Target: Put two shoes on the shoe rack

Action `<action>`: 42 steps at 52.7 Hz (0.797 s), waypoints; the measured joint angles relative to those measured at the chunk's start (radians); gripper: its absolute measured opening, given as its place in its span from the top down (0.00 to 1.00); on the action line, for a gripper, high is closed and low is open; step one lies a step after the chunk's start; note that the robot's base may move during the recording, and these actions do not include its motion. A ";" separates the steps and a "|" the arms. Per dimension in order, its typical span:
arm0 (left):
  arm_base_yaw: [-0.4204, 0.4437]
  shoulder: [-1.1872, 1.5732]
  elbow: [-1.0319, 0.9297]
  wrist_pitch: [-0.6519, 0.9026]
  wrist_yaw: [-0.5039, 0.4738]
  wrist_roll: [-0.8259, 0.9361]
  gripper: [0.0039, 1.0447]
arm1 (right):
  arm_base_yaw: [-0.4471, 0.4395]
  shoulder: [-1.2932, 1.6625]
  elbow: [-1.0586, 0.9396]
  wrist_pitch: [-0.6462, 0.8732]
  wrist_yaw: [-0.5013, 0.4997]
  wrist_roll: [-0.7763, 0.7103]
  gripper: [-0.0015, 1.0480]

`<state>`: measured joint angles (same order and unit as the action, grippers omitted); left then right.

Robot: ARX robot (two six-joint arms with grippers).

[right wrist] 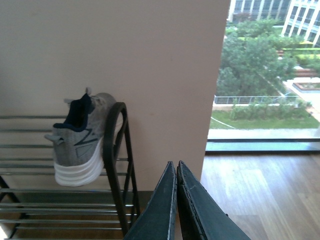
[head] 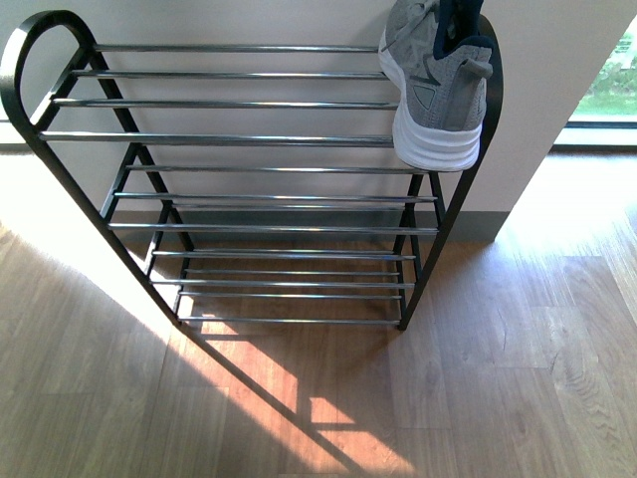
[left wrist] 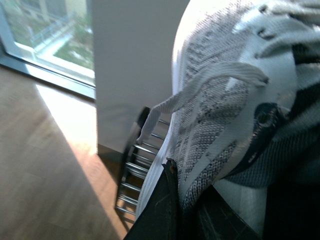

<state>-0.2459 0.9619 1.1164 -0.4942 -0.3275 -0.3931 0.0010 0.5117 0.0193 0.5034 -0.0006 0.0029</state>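
**Left gripper clamps one sneaker; the other sits on the top tier**

The left gripper (left wrist: 189, 200) is closed on a grey knit sneaker (left wrist: 220, 100) that fills its wrist view. One dark finger (left wrist: 167, 205) presses against the knit side, and a white lace (left wrist: 200, 87) hangs loose. The chrome bars of the shoe rack (left wrist: 135, 170) show beyond this shoe.

The right gripper (right wrist: 176, 165) holds nothing. Its two fingers are pressed together with no gap, and it is in the air off the rack's right end, well apart from it.

In the front view the second sneaker (head: 438, 80) sits at 1 o'clock. It stands on the rack's top tier at the 3 o'clock end, just beside the black side frame (head: 493, 90). Its toe points to 12 o'clock, toward the wall (head: 557, 60), and its white heel overhangs the front bar at 6 o'clock. The rack stands on a wooden floor (head: 518, 378).
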 joint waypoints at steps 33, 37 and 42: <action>-0.072 0.719 0.143 0.193 0.298 -0.174 0.98 | -0.001 -0.272 0.000 -0.264 0.001 0.000 0.98; -0.077 0.779 0.163 0.201 0.301 -0.183 0.98 | -0.001 -0.289 0.000 -0.280 0.000 0.000 0.98; -0.088 0.872 0.209 0.207 0.300 -0.194 0.98 | -0.001 -0.314 0.000 -0.306 0.001 0.000 0.98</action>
<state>-0.3336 1.8343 1.3251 -0.2874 -0.0273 -0.5869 0.0002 0.1974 0.0193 0.1978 0.0006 0.0029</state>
